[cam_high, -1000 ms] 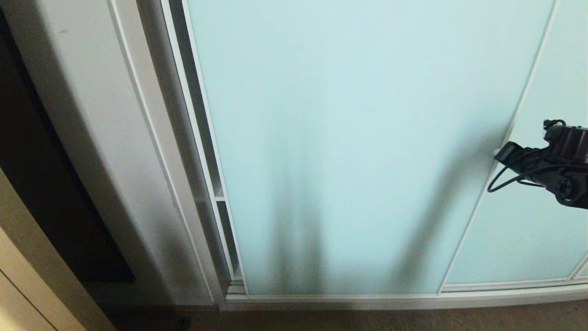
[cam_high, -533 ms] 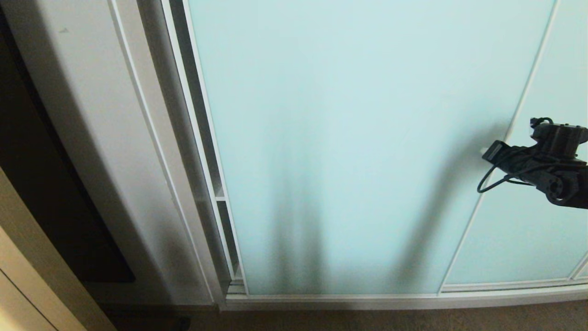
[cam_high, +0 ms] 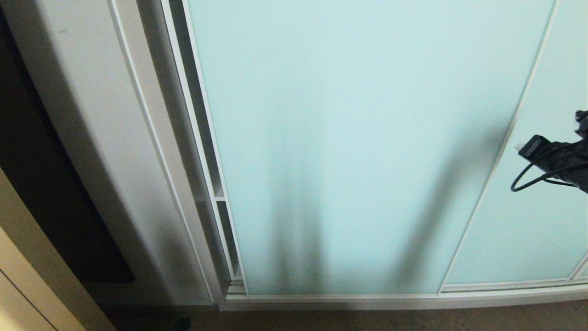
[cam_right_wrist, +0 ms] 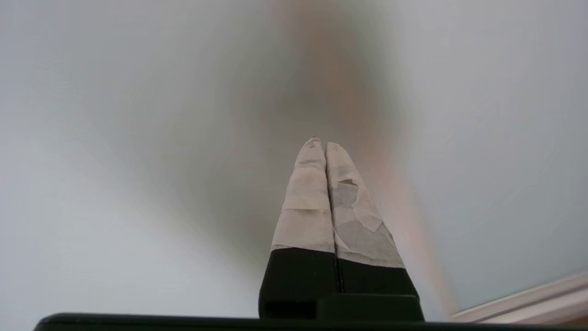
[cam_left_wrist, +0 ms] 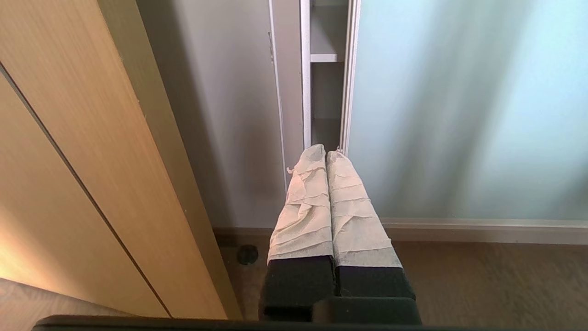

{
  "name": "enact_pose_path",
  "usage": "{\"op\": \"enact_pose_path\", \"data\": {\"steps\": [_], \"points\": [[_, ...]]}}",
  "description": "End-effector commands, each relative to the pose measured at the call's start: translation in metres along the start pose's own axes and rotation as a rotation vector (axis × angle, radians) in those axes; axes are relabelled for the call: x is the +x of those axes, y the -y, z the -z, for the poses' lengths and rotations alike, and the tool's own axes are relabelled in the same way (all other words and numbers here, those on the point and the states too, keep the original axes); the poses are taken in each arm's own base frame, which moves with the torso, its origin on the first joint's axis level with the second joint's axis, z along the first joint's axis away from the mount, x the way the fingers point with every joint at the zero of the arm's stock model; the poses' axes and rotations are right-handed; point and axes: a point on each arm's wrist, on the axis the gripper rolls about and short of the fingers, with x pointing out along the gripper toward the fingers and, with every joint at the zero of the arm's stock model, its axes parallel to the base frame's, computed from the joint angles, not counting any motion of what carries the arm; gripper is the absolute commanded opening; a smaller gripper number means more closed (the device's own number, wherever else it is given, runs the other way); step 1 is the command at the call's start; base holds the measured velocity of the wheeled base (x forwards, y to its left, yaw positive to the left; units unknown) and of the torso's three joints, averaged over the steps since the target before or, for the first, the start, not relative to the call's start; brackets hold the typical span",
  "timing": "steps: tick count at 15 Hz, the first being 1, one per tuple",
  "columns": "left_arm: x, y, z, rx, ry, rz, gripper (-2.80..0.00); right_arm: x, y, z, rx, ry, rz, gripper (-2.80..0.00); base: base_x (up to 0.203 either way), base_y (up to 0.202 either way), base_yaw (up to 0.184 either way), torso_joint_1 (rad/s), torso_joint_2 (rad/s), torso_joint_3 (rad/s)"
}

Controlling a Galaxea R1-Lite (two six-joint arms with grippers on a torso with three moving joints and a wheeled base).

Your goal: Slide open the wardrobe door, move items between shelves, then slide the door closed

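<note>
- Your sliding wardrobe door [cam_high: 349, 138]: big flat pane of pale aqua frosted glass, matt, in a slim silver-white frame. It fills most of the head view and sits where it was a sec ago, w/ the same narrow gap at its left edge.
- Side wall panel [cam_high: 92, 138]: plain white-grey, smooth, left of the door; unchanged.
- Wood-grain board [cam_left_wrist: 69, 161]: tan, w/ a dark seam line, left of the wall panel in the left wrist view.
- Floor track [cam_high: 367, 301]: ridged silver-white strip under the door, carpet below it.
- Your right gripper [cam_right_wrist: 325, 149]: vs a sec ago the arm has pulled back toward the right edge of the head view, so less of it shows. Fingers [cam_right_wrist: 303, 207] pressed together, holding nothing, tape-wrapped, tapered, tips toward the glass.
- Your left gripper [cam_left_wrist: 326, 154]: closed too, empty, same wrinkled pale tape over black bases, pointing at the gap.
- Shelf [cam_left_wrist: 324, 58]: thin white board edge, seen through the gap.
</note>
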Motion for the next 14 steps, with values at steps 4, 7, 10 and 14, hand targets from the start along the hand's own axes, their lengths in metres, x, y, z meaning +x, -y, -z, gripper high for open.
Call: {"op": "enact_pose_path", "data": {"steps": [4, 7, 10, 14], "points": [[0.000, 0.000, 0.000, 0.000, -0.002, 0.000, -2.80, 0.023, 0.034, -0.009, -0.022, 0.052, 0.049, -2.80, 0.000, 0.000, 0.000, 0.000, 0.00, 0.000], [0.000, 0.000, 0.000, 0.000, -0.002, 0.000, -2.80, 0.054, 0.046, 0.004, -0.016, 0.053, 0.045, -2.80, 0.000, 0.000, 0.000, 0.000, 0.00, 0.000], [0.000, 0.000, 0.000, 0.000, -0.002, 0.000, -2.80, 0.073, 0.047, 0.021, -0.008, 0.029, 0.031, -2.80, 0.000, 0.000, 0.000, 0.000, 0.00, 0.000], [0.000, 0.000, 0.000, 0.000, -0.002, 0.000, -2.80, 0.083, 0.039, 0.027, -0.014, 0.033, 0.003, -2.80, 0.000, 0.000, 0.000, 0.000, 0.00, 0.000]]}}
